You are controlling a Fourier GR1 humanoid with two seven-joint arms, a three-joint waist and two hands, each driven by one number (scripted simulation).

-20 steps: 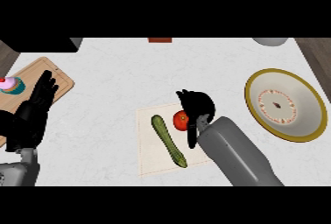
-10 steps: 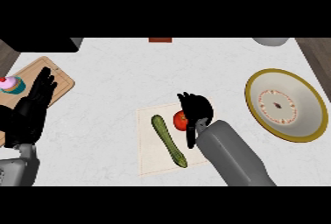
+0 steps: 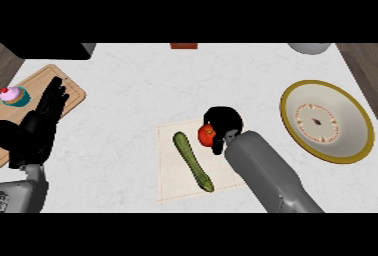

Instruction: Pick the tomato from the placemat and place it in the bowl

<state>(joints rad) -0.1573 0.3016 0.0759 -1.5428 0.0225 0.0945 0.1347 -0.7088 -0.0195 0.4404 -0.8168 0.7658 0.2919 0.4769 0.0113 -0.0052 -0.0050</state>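
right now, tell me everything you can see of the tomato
The tomato is small, round and red, with smooth-looking skin. It is at the upper right part of the pale placemat, apart from the long green cucumber lying to its lower left. The black right hand curls round it from above and from the right, hiding that side, so only its left face shows. Whether it rests on the mat or is lifted off it cannot be told.
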